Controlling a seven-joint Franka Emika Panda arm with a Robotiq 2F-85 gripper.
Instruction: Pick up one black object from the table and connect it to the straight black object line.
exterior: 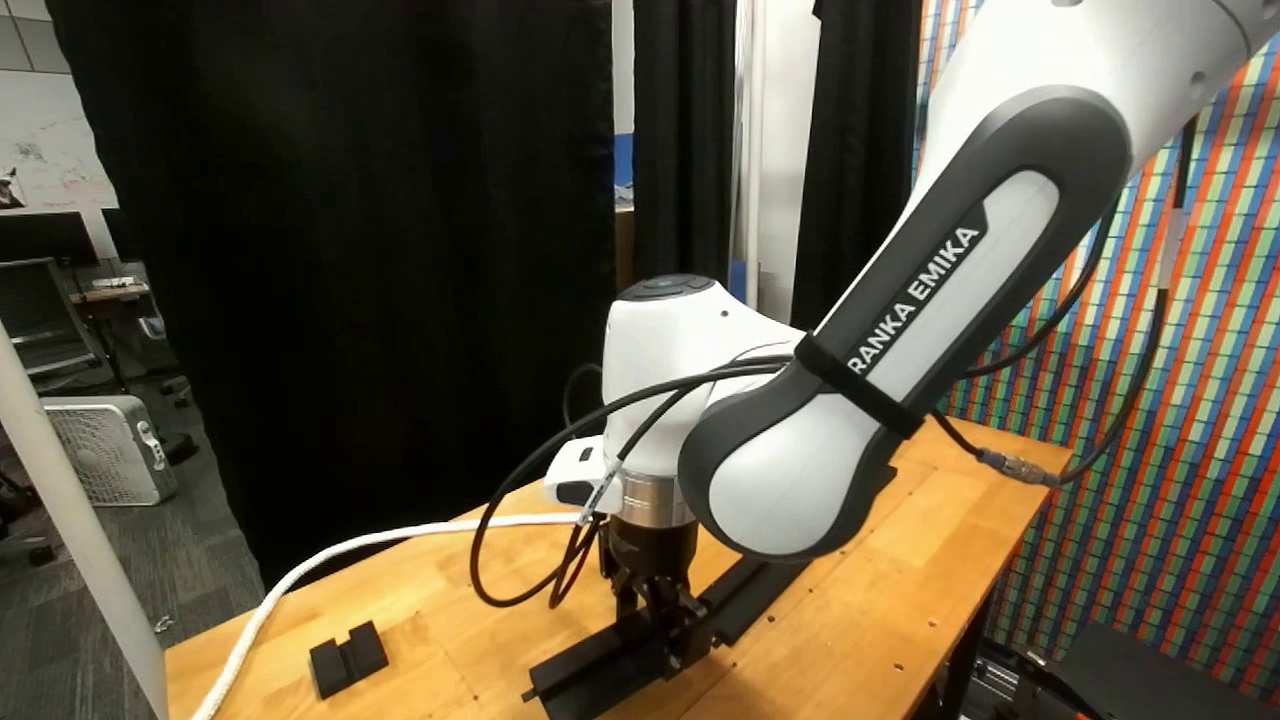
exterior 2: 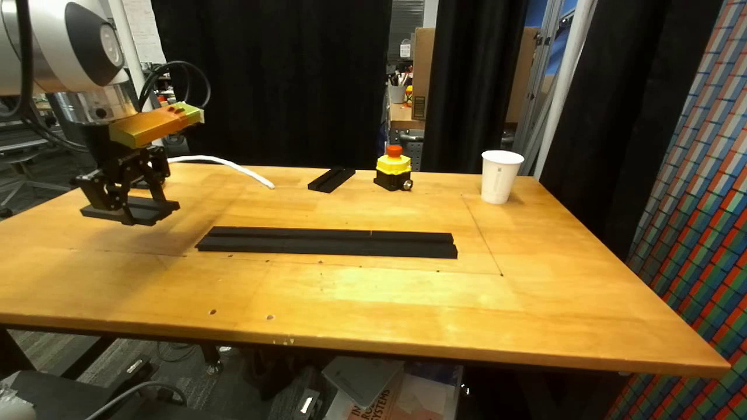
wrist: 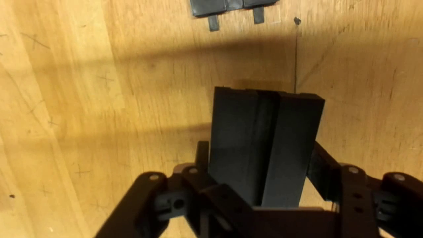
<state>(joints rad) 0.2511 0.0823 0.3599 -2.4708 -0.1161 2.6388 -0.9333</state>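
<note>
- Hand (wrist: 261, 163) pinches bar (wrist: 243, 138) above worktop (exterior 2: 373, 303), left of rail (exterior 2: 327, 247) in an exterior view.
- Bar looks askew to rail's end, so tabs (wrist: 213, 23) could miss.
- Hard pushing might slide rail right.

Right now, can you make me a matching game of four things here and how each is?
1. short, flat, grooved black bar
2. long, straight black rail
3. tapered white cup
4. yellow and black box

A. standing wide end up
B. topped with a red button
C. held in the black gripper
D. lying flat on the wooden tabletop

Pairs: 1C, 2D, 3A, 4B
</note>
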